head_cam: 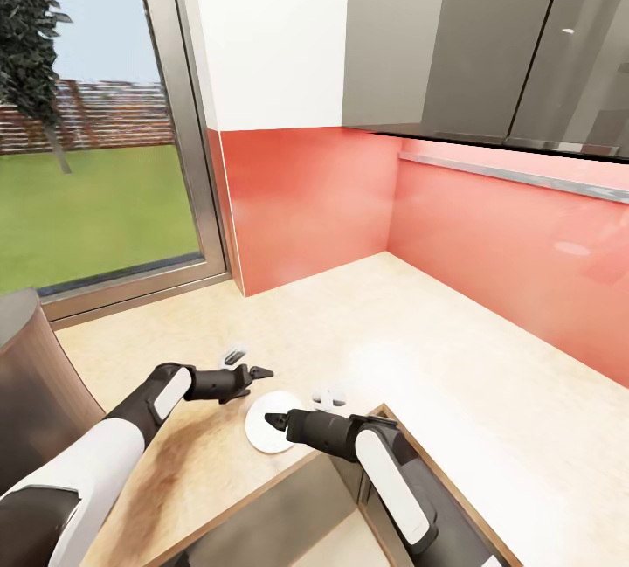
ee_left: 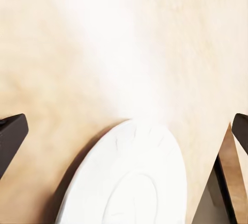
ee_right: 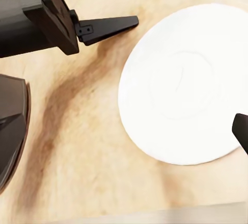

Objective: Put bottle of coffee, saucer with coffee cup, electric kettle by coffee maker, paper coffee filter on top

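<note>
Beige speckled stone counter (head_cam: pixel 419 331) spreads widest, under a red backsplash (head_cam: pixel 489 235). Near its front edge, at six o'clock in the head view, lies the small round white saucer (head_cam: pixel 265 427), flat and bare. It looks light, rigid, glossy and chippable; I judge the thin rim the only place to pinch. The left tool (head_cam: pixel 253 372) hangs released at the saucer's eleven o'clock; the right tool (head_cam: pixel 278 420) is spread wide over it. No writing is legible.
</note>
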Controlling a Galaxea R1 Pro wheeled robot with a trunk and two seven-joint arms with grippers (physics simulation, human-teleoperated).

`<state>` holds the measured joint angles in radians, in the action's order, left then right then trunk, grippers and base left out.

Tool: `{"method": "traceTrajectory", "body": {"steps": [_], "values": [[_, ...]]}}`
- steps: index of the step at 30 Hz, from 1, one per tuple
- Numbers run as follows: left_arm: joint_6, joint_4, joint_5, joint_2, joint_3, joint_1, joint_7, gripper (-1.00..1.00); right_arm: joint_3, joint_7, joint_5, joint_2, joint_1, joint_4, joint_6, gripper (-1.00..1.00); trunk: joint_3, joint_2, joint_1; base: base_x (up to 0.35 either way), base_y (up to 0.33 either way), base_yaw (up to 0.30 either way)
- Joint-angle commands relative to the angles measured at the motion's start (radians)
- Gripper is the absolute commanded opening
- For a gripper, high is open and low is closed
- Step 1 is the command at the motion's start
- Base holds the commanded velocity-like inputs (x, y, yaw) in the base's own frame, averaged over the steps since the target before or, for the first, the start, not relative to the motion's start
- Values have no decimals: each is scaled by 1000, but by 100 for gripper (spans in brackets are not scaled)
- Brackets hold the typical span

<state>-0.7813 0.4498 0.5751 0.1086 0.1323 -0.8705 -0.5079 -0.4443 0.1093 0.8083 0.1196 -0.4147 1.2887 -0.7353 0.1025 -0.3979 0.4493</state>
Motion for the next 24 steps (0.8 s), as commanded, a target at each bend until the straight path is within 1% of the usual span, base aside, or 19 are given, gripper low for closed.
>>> {"method": "traceTrajectory", "body": {"steps": [1,8,11,16,24], "values": [[-3,0,-2,1,6,0,-1,100,-1,10,10,0,-1,1,-3,100,2,-2,1,0,0,0],[-3,1,-1,0,6,24,-1,100,0,10,10,0,-1,-4,-3,100,2,-2,1,0,0,0],[-3,1,0,0,6,30,-1,100,0,10,11,0,-1,-28,-2,100,2,-2,1,0,0,0],[-3,1,1,-1,6,34,-1,100,1,10,11,1,-1,-52,-1,100,2,-2,1,0,0,0],[-3,1,0,-4,6,36,-1,100,1,10,11,2,-1,-57,-1,100,2,-2,1,0,0,0]]}}
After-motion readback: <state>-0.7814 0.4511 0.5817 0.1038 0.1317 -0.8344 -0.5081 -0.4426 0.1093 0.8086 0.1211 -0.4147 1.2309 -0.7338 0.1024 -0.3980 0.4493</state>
